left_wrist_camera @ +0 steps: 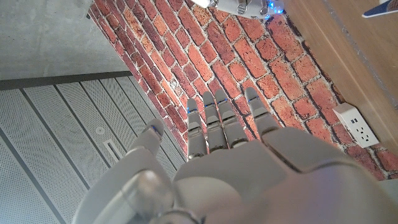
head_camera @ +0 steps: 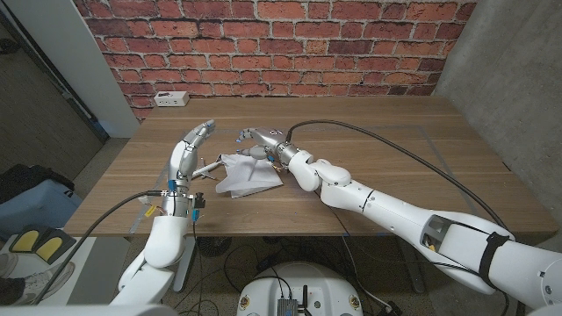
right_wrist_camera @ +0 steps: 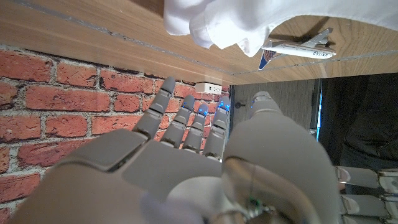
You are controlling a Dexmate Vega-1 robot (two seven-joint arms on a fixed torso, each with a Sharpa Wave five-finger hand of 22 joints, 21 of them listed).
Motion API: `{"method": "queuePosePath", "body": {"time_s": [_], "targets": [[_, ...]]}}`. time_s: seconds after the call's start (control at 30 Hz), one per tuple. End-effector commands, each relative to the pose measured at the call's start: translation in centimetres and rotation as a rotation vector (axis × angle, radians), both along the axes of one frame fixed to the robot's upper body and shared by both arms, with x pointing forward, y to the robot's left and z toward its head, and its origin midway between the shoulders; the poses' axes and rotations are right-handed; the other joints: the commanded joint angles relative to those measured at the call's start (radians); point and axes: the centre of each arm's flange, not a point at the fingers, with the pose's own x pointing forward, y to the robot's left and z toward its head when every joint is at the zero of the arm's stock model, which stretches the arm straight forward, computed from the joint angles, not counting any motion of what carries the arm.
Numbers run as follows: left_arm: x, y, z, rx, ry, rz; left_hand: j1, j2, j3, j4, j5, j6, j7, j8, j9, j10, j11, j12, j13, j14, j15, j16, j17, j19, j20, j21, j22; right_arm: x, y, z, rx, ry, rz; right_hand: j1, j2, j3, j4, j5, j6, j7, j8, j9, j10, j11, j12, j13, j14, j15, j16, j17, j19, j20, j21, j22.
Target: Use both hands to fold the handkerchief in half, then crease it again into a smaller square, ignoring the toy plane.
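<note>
A red brick wall (head_camera: 263, 44) runs behind the wooden table (head_camera: 395, 149) where I stand, and a white power strip (head_camera: 170, 99) lies at the table's far left edge, close to the bricks.

The handkerchief (head_camera: 248, 175) lies near the middle of the table, between my two hands. It is white and far from flat: bunched into an uneven, roughly triangular heap, with soft folds and a raised ridge at its far side. In my right wrist view its cloth (right_wrist_camera: 249, 18) shows rumpled and doubled over itself, rounded lobes hanging over the wood.

The toy plane (head_camera: 207, 168) sits just beside the handkerchief's left edge, touching or partly tucked under it; I cannot tell which. In my right wrist view I see its white fuselage (right_wrist_camera: 298, 48) with a dark blue tail and lettering along the side, close against the cloth.

My left hand (head_camera: 190, 149) is held edge-down in the air, well above the table, at the left of the plane, fingers straight and together, pointing toward the far side of the table and holding nothing. In the left wrist view those fingers (left_wrist_camera: 214, 124) reach out extended against the bricks.

My right hand (head_camera: 261, 140) is at the far edge of the handkerchief, fingers extended and slightly spread, gripping nothing that I can see. Whether its fingertips touch the cloth I cannot tell.
</note>
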Motion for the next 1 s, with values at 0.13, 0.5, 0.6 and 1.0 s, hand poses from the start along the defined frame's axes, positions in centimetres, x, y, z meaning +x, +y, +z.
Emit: {"method": "queuePosePath", "body": {"time_s": [0.13,0.5,0.6,1.0], "targets": [[0.0,-0.1,-0.1,0.021,-0.015,0.033,-0.001,0.006,0.009,-0.002,-0.001,0.006,-0.001,0.005,-0.001,0.009,0.002,0.005,0.0,0.015,-0.003,0.005,0.004,0.002,0.004,0.004,0.002,2.2,0.9,0.4,-0.045,0.052,-0.058,-0.01,-0.002,0.002,0.004,-0.006,-0.011,0.008,-0.005,0.006,-0.016,0.002,0.0,-0.001,-0.015,-0.039,-0.005,0.003,-0.008,-0.001,-0.006,0.002],[0.1,-0.2,0.3,0.029,-0.018,0.035,-0.002,0.003,0.011,-0.003,-0.001,0.003,-0.003,0.004,-0.001,0.008,0.002,0.005,0.0,0.016,-0.003,0.005,0.004,0.001,0.005,0.004,0.002,3.3,1.1,0.2,-0.083,0.089,-0.094,-0.019,-0.009,-0.002,0.005,-0.013,-0.012,0.012,0.0,0.006,-0.022,0.009,0.003,-0.001,-0.021,-0.031,-0.005,0.002,-0.01,0.0,-0.009,0.002],[0.1,-0.2,0.3,0.03,-0.018,0.036,-0.003,0.002,0.012,-0.004,-0.001,0.002,-0.003,0.003,-0.001,0.006,0.003,0.004,0.0,0.016,-0.003,0.004,0.003,-0.002,0.004,0.003,0.002,3.5,1.2,0.2,-0.09,0.1,-0.099,-0.023,-0.012,-0.003,0.005,-0.015,-0.012,0.014,0.001,0.007,-0.024,0.01,0.004,-0.001,-0.026,-0.028,-0.006,0.002,-0.013,0.003,-0.01,0.002],[0.2,-0.1,0.5,0.036,-0.015,0.037,-0.004,0.0,0.014,-0.005,-0.001,-0.002,-0.005,0.001,-0.001,0.001,0.001,0.002,0.0,0.014,-0.003,0.003,0.003,-0.001,0.004,0.004,0.001,3.9,1.4,0.0,-0.14,0.112,-0.127,-0.03,-0.013,-0.003,0.0,-0.023,0.048,0.025,0.028,0.009,-0.029,0.02,0.014,-0.002,-0.036,-0.022,-0.001,-0.002,-0.027,0.008,-0.022,0.003]]}}
